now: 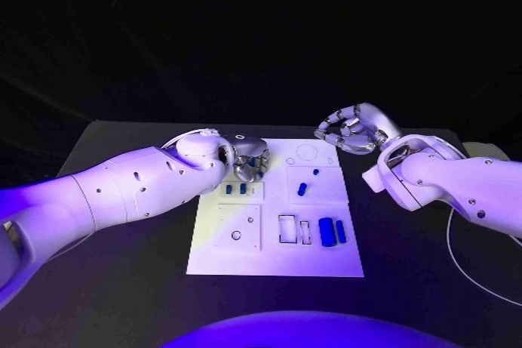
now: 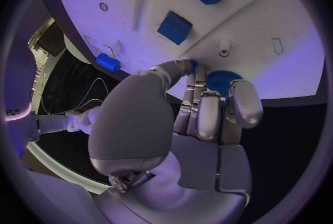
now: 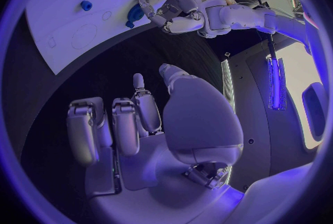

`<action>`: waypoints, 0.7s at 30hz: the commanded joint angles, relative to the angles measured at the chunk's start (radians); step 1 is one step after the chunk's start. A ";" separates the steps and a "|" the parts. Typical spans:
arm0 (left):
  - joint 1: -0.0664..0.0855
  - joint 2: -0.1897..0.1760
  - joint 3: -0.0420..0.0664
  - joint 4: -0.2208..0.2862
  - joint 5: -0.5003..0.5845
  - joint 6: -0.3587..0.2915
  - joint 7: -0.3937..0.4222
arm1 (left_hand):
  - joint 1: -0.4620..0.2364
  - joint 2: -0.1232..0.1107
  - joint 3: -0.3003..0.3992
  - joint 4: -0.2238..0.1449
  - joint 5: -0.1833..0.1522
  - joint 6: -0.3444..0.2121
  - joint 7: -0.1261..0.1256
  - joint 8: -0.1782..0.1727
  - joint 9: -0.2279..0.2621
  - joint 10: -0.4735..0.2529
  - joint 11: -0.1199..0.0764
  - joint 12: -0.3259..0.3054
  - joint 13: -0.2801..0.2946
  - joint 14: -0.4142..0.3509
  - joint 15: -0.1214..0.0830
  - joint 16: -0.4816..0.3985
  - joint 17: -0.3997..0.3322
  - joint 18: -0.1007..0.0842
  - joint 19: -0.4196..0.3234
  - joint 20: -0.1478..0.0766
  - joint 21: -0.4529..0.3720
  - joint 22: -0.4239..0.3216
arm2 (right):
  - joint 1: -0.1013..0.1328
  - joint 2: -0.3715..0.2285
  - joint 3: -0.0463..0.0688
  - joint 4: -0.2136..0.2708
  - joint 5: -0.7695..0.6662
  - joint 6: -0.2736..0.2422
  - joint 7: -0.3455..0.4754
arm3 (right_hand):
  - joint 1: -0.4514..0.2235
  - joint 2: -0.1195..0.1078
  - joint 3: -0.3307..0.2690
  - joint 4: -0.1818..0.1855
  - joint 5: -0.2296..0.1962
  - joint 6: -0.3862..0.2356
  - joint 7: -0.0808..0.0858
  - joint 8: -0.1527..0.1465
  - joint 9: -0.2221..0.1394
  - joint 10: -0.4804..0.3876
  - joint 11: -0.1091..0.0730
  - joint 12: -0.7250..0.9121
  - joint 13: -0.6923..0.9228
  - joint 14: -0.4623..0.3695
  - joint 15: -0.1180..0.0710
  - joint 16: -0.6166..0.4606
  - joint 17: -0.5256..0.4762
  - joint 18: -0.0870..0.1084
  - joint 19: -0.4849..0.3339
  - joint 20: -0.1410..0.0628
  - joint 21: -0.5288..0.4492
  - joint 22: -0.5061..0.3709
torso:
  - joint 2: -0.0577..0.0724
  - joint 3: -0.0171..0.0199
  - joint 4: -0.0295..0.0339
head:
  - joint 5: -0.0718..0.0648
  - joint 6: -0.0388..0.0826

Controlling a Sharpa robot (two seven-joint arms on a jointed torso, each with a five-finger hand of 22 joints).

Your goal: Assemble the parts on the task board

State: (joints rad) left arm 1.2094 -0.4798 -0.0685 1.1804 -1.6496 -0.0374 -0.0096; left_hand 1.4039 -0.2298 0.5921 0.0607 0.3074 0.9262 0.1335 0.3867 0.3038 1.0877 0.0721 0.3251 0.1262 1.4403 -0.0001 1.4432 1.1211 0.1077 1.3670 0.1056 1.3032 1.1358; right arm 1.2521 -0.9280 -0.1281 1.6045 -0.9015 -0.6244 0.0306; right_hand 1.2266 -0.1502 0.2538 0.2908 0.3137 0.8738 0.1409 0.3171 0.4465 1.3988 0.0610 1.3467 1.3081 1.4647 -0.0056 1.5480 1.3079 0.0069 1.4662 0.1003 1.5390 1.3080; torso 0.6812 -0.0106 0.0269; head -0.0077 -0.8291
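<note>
Tabletop (image 1: pixel 120 303), black, carries the white task board (image 1: pixel 272 261) at its middle, and that board serves as landmark throughout. On the board's near half lie two long blue parts (image 1: pixel 333 232) side by side, their long axes running from near edge to far edge, beside two empty rectangular slots. Further in, toward the board's middle, sit two small blue blocks (image 1: pixel 235 188) on the left side and a short blue peg (image 1: pixel 302 189) on the right side. At the board's far left corner the left robot hand (image 1: pixel 249 158) is down on the surface, its thumb and fingertips closed on a small blue part (image 2: pixel 223 80); from the wrist view the fingertips touch it, so I judge it held or being seated there. The right robot hand (image 1: pixel 354 129) hovers off the board's far right corner, fingers curled closed and holding nothing. The coming move turns on that small part lying at the left hand's fingertips, so the left hand is much the nearer.
</note>
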 commanded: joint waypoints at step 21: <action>-0.015 -0.065 0.023 0.063 0.048 -0.085 0.011 | -0.026 0.004 0.016 -0.019 -0.010 0.037 0.003 -0.016 0.006 0.062 0.002 -0.070 -0.022 0.011 -0.001 0.006 -0.003 -0.012 0.004 -0.007 0.007 0.003 | -0.001 -0.003 0.000 0.000 -0.010 0.001 0.006 | -0.001 0.003 0.006 -0.003 0.004 -0.004 0.001 0.006 0.002 -0.001 -0.001 0.007 0.085 0.092 -0.007 -0.005 0.207 0.002 0.089 -0.009 0.000 0.241 | -0.001 -0.0004 0.0017 | -0.001 0.006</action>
State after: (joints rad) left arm 1.1931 -0.5412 -0.0482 1.2329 -1.6267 -0.0859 -0.0001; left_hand 1.3877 -0.2229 0.6059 0.0468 0.3020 0.9549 0.1375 0.3734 0.3091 1.1441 0.0751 0.2586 0.1046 1.4438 -0.0036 1.4432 1.1186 0.1080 1.3691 0.1035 1.3079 1.1375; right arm 1.2521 -0.9309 -0.1281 1.6047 -0.9021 -0.6246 0.0301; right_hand 1.2266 -0.1502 0.2566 0.2880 0.3136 0.8738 0.1409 0.3171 0.4475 1.3988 0.0610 1.3505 1.3078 1.4647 -0.0057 1.5480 1.3079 0.0069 1.4662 0.1003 1.5390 1.3077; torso 0.6800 -0.0113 0.0285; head -0.0092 -0.8244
